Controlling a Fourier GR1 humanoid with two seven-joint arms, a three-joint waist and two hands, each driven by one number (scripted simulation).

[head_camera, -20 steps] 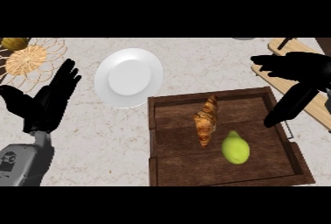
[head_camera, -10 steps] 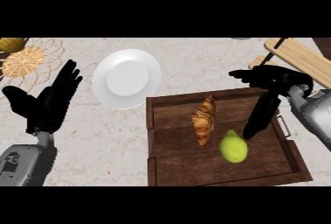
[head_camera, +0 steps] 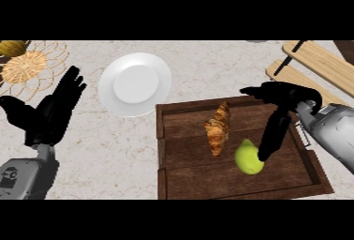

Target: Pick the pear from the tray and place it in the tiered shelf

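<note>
A yellow-green pear [head_camera: 247, 159] lies in the dark wooden tray [head_camera: 181, 185], right of a brown croissant [head_camera: 217, 129]. My right hand [head_camera: 282, 108] hangs over the tray, its thumb [head_camera: 271, 140] straight and pointing down, the tip at the pear's right side. The fingers stick out to the left, away from the fruit. The tiered shelf [head_camera: 319, 63], with light wooden slats on a black frame, stands at the upper right. My left hand [head_camera: 47, 116] rests open at the left, fingers up.
A white plate [head_camera: 134, 83] sits on the counter above and left of the tray. A wire basket [head_camera: 31, 68] with a yellow fruit [head_camera: 11, 47] beside it stands in the far left corner. Speckled counter lies between the plate and my left hand.
My right hand has swung in from the right edge over the tray and come down until its thumb tip reaches the pear. The left hand has stayed still.
</note>
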